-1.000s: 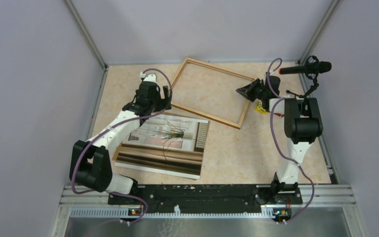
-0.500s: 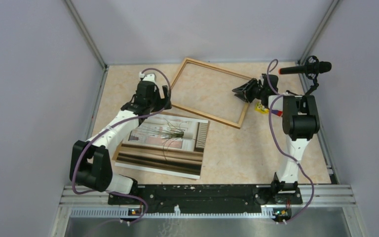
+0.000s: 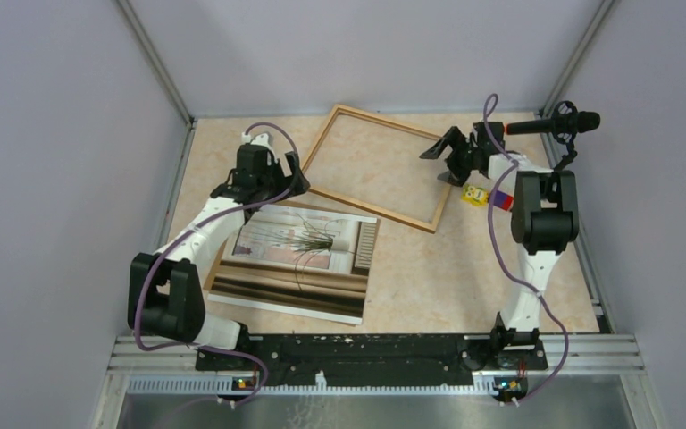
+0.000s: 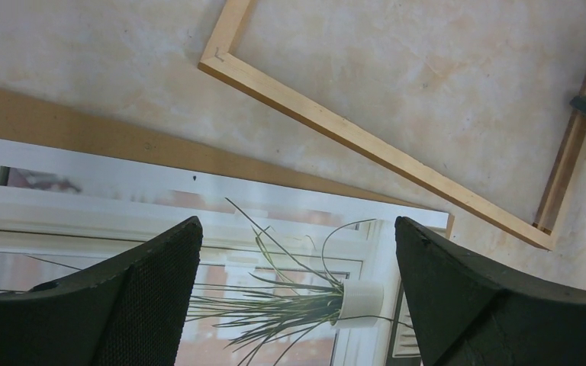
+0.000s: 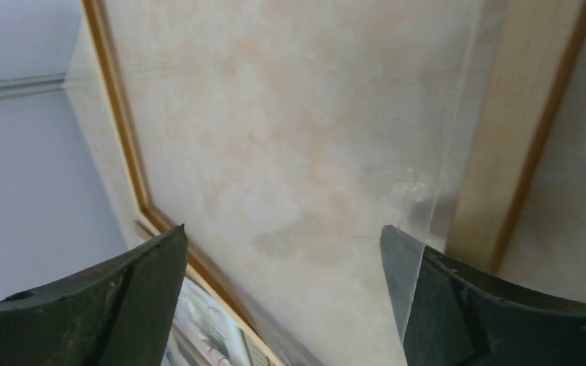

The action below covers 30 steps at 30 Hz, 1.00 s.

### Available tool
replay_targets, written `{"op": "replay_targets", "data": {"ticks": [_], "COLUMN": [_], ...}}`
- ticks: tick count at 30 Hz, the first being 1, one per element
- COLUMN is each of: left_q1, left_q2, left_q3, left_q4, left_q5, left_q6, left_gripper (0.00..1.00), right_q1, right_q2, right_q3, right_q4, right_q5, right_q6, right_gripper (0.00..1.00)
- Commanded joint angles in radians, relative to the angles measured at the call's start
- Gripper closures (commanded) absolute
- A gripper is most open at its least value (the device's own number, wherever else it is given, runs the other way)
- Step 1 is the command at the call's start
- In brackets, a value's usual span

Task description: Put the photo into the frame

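The frame [image 3: 371, 202], thin light wood, lies flat with a clear pane over it at the back middle of the table; its near corner [image 4: 221, 61] shows in the left wrist view. The photo [image 3: 304, 264], grass blades in a white pot with a white border, lies face up in front of the frame, on a brown backing board [image 4: 84, 130]. My left gripper [image 3: 296, 175] hovers open over the photo's far edge [image 4: 296, 229], with nothing between its fingers. My right gripper [image 3: 436, 165] is open above the frame's right end [image 5: 282, 232], holding nothing; the frame's rail [image 5: 519, 130] runs beside its right finger.
A small yellow object [image 3: 474, 194] sits on the table just right of the frame. A black microphone [image 3: 554, 123] on a stand juts in at the back right. Grey walls close in the table on three sides.
My right gripper went from shut to open and stayed over the frame's right end. My left gripper shifted a little left and stayed open. Frame and photo lie where they were.
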Motion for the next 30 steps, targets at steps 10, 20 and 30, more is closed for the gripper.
{"op": "replay_targets", "data": {"ticks": [10, 20, 30], "left_q1": [-0.003, -0.027, -0.053], "left_q2": [-0.032, -0.103, -0.116], "left_q3": [0.021, -0.028, -0.041], "left_q4": [0.026, 0.039, 0.056], "left_q5": [0.028, -0.018, -0.011], "left_q6": [0.036, 0.082, 0.087], "left_gripper": [0.01, 0.01, 0.01], "right_q1": [0.102, 0.182, 0.169], "right_q2": [-0.118, -0.221, -0.142], "right_q3": [0.231, 0.193, 0.150], "right_q4": [-0.651, -0.669, -0.501], "right_q5": [0.555, 0.725, 0.596], "right_q6": [-0.422, -0.468, -0.438], "right_gripper": [0.01, 0.04, 0.12]}}
